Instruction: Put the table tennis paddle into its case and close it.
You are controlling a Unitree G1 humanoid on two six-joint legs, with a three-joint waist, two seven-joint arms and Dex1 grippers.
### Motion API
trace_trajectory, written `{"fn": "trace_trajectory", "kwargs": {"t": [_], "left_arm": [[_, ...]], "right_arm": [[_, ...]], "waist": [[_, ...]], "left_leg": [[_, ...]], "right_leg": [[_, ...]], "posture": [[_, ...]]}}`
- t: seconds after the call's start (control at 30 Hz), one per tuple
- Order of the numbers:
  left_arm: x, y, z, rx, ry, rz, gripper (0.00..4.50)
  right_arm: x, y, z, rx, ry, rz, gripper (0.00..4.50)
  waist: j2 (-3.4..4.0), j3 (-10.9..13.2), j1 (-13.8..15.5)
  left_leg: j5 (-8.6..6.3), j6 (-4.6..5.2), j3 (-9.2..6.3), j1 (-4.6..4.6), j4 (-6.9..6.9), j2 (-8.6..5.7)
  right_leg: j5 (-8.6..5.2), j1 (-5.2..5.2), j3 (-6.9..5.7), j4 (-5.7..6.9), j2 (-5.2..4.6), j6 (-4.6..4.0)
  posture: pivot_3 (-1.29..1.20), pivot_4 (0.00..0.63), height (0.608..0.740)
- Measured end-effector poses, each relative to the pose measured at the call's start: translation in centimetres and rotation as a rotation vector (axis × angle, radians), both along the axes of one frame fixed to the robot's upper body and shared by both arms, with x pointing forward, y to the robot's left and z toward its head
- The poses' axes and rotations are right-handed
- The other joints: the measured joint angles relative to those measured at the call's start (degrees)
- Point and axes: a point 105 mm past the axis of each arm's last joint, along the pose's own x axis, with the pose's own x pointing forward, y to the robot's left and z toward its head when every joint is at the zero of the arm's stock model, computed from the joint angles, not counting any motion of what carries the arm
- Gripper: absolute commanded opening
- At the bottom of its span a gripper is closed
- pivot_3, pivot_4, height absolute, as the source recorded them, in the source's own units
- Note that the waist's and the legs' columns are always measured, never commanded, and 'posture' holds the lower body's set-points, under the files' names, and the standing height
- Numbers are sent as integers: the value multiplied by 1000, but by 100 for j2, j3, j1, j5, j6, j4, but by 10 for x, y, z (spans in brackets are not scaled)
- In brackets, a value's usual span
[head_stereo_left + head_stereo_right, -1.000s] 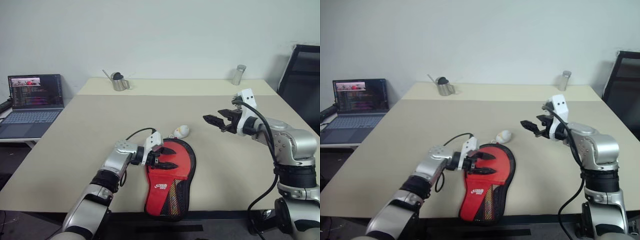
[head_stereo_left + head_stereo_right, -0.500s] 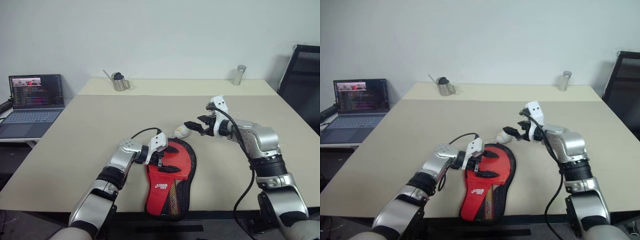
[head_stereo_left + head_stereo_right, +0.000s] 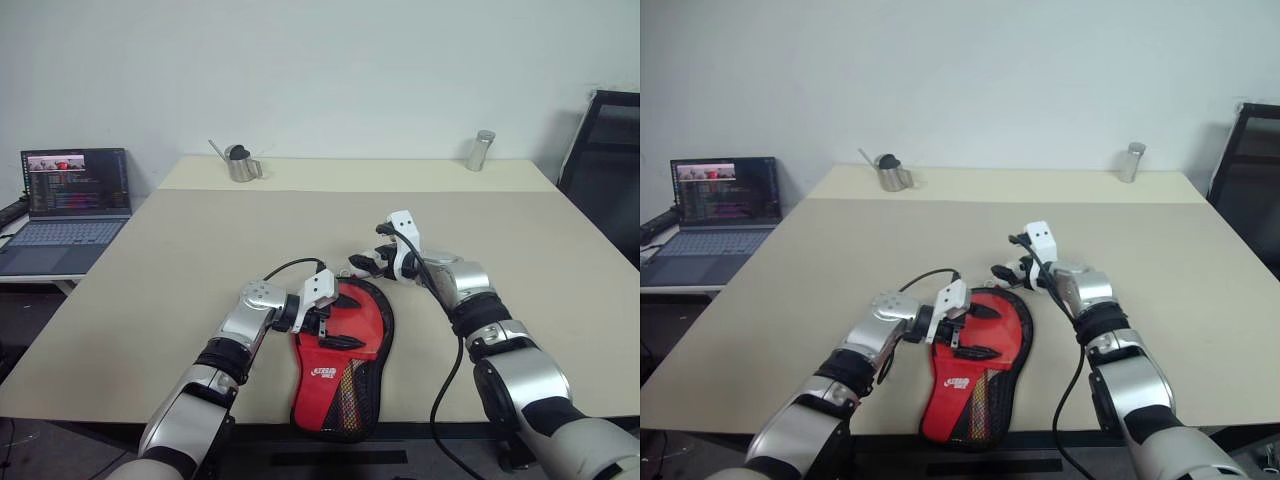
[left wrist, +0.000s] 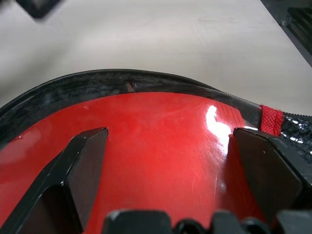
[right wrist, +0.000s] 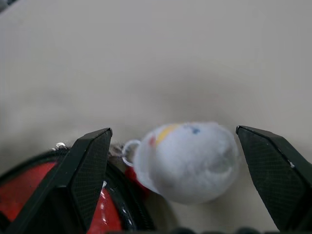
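White logo on red case (image 3: 326, 373): unreadable. Laptop (image 3: 70, 195) screen text: too small.

Even, soft indoor light; glare on the red rubber (image 4: 214, 122); blurry wrist close-ups.

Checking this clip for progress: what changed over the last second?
The right gripper swung down and in from mid-air, open, to bracket the white charm at the case edge. The left gripper opened wider over the red paddle face. The case stayed put.
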Motion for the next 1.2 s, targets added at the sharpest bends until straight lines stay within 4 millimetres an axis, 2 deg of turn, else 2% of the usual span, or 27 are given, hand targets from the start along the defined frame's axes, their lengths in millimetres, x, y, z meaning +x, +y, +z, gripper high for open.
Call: {"fn": "trace_trajectory", "kwargs": {"t": [0.23, 0.27, 0.33, 0.6, 0.7, 0.77, 1.0, 1.2], "left_arm": [[-2, 1, 0, 1, -6, 0, 4475], [-2, 2, 0, 2, -6, 1, 4495], [-2, 2, 0, 2, -9, 3, 4500], [3, 3, -1, 8, -31, 30, 4500], [5, 3, -3, 37, -39, 25, 4500], [6, 4, -4, 41, -40, 24, 4500], [6, 5, -11, 40, -16, 41, 4500], [5, 2, -15, 32, -2, 50, 4500]], "right_arm": [[3, 12, -12, -37, -16, -5, 4500], [3, 13, -12, -39, -21, -6, 4314], [4, 15, -13, -43, -29, -16, 3895], [6, 17, -12, -69, -45, -25, 1123], [6, 17, -13, -70, -44, -25, 503], [6, 17, -13, -72, -45, -27, 356], [10, 8, -6, -83, -76, -52, 331], [16, -11, 19, -74, -152, -75, 330]], "waist": [[1, -1, -3], [1, -1, -6], [1, -1, -6], [2, -2, -4], [8, -8, -5], [18, -20, -5], [47, -72, -7], [60, -100, -1]], "left_leg": [[0, -1, 0, 2, 0, 1], [0, -1, 0, 2, -1, 1], [0, -1, 0, 2, -1, 1], [1, -1, 0, 9, 1, 1], [1, -1, 0, 16, 1, 1], [1, -1, 0, 21, 1, 1], [1, -1, 0, 33, 2, 1], [1, 0, -2, 33, 1, 0]], "right_leg": [[0, 0, 0, 2, 0, 0], [0, 0, 0, 2, 0, 0], [0, 0, 0, 2, 0, 0], [1, 5, 0, 6, 0, -1], [1, 11, 0, 7, 0, -1], [1, 15, 1, 7, 0, -1], [1, 26, 0, 17, 0, -1], [0, 29, -2, 12, 0, 0]], "posture": [[0, 150, 740], [0, 150, 740], [0, 150, 740], [0, 150, 740], [0, 150, 740], [0, 150, 740], [0, 150, 740], [0, 150, 740]]}}
